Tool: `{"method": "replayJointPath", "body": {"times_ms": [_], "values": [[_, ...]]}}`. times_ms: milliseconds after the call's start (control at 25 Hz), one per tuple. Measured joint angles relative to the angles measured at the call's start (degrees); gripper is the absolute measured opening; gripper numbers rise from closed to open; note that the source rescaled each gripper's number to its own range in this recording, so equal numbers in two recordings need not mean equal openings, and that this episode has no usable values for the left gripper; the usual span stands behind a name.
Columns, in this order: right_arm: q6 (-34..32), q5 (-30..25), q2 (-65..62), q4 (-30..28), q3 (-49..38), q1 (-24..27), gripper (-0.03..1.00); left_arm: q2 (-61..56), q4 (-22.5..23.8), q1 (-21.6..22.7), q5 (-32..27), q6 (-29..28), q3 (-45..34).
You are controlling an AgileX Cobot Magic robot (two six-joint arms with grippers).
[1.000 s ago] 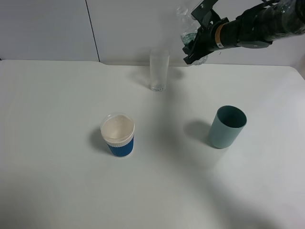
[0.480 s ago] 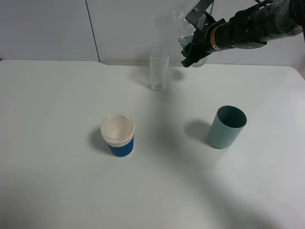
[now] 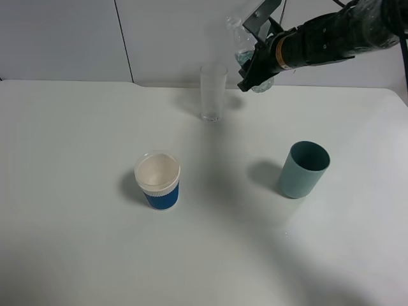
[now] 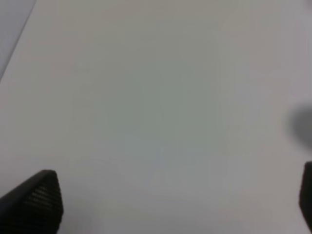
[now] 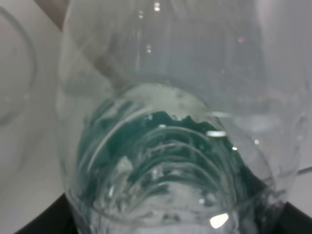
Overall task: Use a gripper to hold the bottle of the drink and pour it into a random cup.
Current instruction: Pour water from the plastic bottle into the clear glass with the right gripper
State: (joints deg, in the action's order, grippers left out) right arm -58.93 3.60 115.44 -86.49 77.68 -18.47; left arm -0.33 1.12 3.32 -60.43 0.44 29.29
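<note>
Above the far edge of the white table (image 3: 76,242), just right of the tall clear glass (image 3: 213,92) and higher than its rim, the small clear drink bottle (image 3: 241,43) hangs in the air. It is tilted, with its narrow neck leaning up and toward the glass. The right gripper (image 3: 255,57), a black claw on a dark arm, is clamped tight around the bottle's body at the dark green label. The right wrist view shows mostly bottle plastic and label, very close. No liquid can be seen leaving the mouth. The bottle looks thin-walled and light, likely to dent under a hard squeeze and to be slick on bare plastic, so the labelled middle seems the safest place to hold it. The glass looks fragile and easy to tip. Nearer the camera, well apart, stand a teal cup (image 3: 303,169) and a white-rimmed cup with a blue sleeve (image 3: 158,180). The left gripper (image 4: 170,204) hangs over bare table, fingers spread wide, holding nothing.
</note>
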Motion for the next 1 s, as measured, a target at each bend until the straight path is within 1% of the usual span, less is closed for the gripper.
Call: {"method": "replayJointPath", "body": {"times_ms": [120,240,400,480,800,880,960,1000], "values": [[-1.4,-0.6,0.0,-1.6,0.0,-0.2,0.0,0.0,0.0,0.0,0.0,0.0,0.0],[-1.3,-0.8,0.0,-1.5,0.0,-0.2,0.0,0.0,0.0,0.0,0.0,0.0,0.0],[3.0,-0.6,0.0,2.7,0.0,-0.2,0.0,0.0,0.0,0.0,0.0,0.0,0.0],[4.3,-0.3,0.0,3.7,0.0,-0.2,0.0,0.0,0.0,0.0,0.0,0.0,0.0],[5.5,0.5,0.0,4.6,0.0,-0.2,0.0,0.0,0.0,0.0,0.0,0.0,0.0],[5.1,0.7,0.0,2.8,0.0,-0.2,0.0,0.0,0.0,0.0,0.0,0.0,0.0],[2.1,0.7,0.0,-2.1,0.0,-0.2,0.0,0.0,0.0,0.0,0.0,0.0,0.0],[-0.9,0.7,0.0,-5.5,0.0,-0.2,0.0,0.0,0.0,0.0,0.0,0.0,0.0]]}}
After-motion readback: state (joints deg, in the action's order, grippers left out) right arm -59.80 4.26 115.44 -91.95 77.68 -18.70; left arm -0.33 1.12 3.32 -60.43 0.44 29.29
